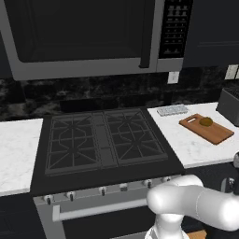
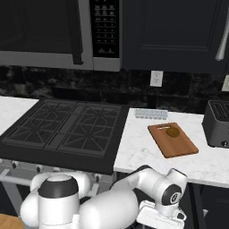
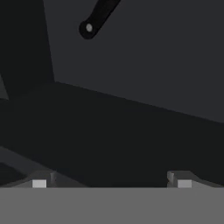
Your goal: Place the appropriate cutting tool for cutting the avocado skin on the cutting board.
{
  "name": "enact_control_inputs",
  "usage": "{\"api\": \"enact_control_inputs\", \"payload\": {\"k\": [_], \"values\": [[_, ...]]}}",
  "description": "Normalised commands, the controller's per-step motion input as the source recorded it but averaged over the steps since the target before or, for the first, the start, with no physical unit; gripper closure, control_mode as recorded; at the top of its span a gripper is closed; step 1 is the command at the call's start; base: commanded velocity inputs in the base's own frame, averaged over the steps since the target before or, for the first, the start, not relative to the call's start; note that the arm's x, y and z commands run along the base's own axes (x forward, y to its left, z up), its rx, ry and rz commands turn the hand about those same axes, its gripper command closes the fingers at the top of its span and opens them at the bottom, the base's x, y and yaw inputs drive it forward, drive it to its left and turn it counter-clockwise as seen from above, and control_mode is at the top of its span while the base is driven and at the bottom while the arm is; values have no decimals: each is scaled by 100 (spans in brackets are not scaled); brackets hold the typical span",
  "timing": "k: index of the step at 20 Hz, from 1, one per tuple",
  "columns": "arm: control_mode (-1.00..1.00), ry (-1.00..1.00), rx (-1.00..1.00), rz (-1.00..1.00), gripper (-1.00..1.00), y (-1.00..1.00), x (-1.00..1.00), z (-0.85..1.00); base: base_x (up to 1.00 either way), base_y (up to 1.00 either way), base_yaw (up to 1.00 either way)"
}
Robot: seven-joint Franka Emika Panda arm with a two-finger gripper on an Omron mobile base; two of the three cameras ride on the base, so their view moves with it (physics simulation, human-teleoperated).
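While the two-finger gripper [image 3: 111, 183] stands spread wide, a small olive-green avocado [image 2: 172, 132] rests on the reddish-brown rectangular wooden cutting board [image 2: 176, 145] near the white marble counter's [image 2: 134, 150] back edge.

Left base view looks forward and down from behind the arm, squarely over the stove [image 1: 105, 140], with the worktop [image 1: 186, 140] off to its right. Right base view sits further right, facing the same worktop [image 2: 143, 152]; both share the stove [image 2: 67, 127] and the cutting board [image 2: 174, 143]. Hand view looks down into an open dark drawer.
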Motion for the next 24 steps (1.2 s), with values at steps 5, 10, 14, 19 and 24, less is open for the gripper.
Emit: {"api": "enact_control_inputs", "payload": {"k": [5,10,14,19,24], "values": [[-100,-3,2,0,-100,22,54,13,0,0,0],[-100,0,2,-6,-100,8,66,-6,0,0,0],[-100,-6,0,-18,-100,6,30,-35,0,0,0],[-100,-2,-1,-29,-100,11,9,-40,0,0,0],[-100,17,-9,-28,-100,2,7,-23,0,0,0]]}}
